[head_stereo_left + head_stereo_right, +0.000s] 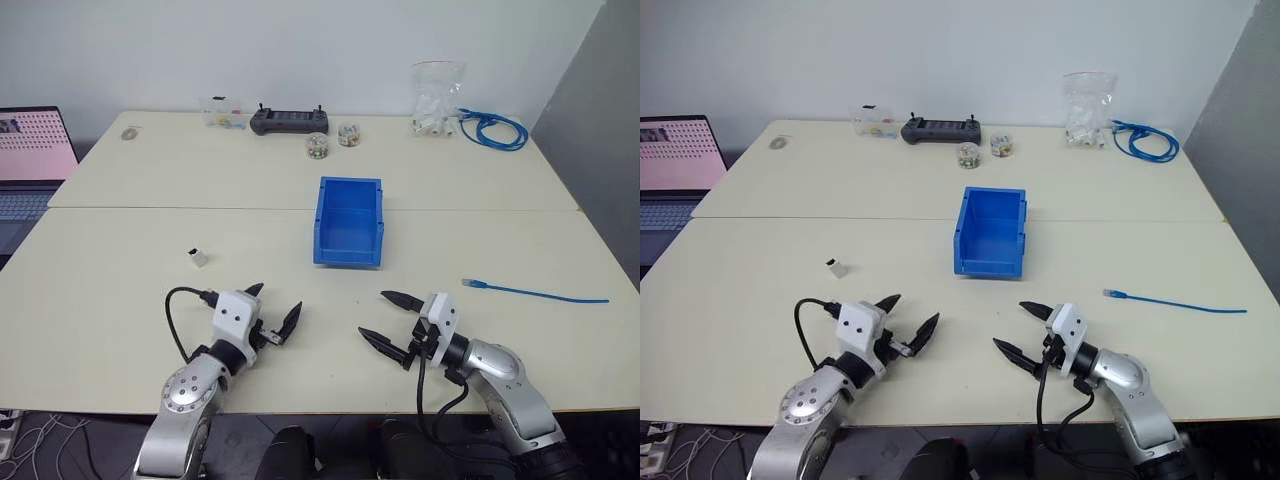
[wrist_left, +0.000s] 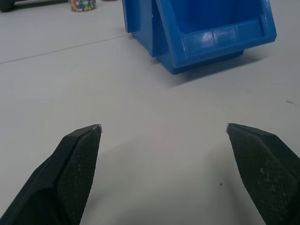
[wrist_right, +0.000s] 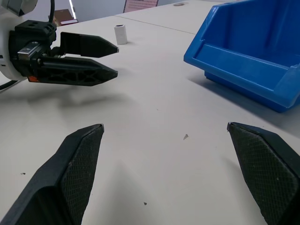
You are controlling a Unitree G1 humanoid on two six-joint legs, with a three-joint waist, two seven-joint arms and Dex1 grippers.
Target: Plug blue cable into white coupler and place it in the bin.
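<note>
My left end effector [image 1: 276,305] hangs just above the near part of the tabletop [image 1: 120,300], its two black fingers spread wide with nothing between them. My right end effector [image 1: 391,318] is close beside it to the right, also spread wide and empty, and the two point roughly toward each other over bare surface. The white coupler [image 1: 198,258] stands by itself on the tabletop, a little farther away than my left end effector and to its left, touching nothing. The blue cable [image 1: 535,293] lies flat well off to the right, its small clear plug end turned toward the middle and the rest running away toward the right edge; it is apart from both end effectors. The bin [image 1: 349,221] sits near the centre, beyond both end effectors, its lower lip facing me. Along the far edge are a black controller [image 1: 289,121], two small jars of coloured bits [image 1: 317,146], a clear plastic bag [image 1: 438,98] and a looped bundle of blue cable [image 1: 495,130]. A laptop [image 1: 30,160] is open at the far left.
</note>
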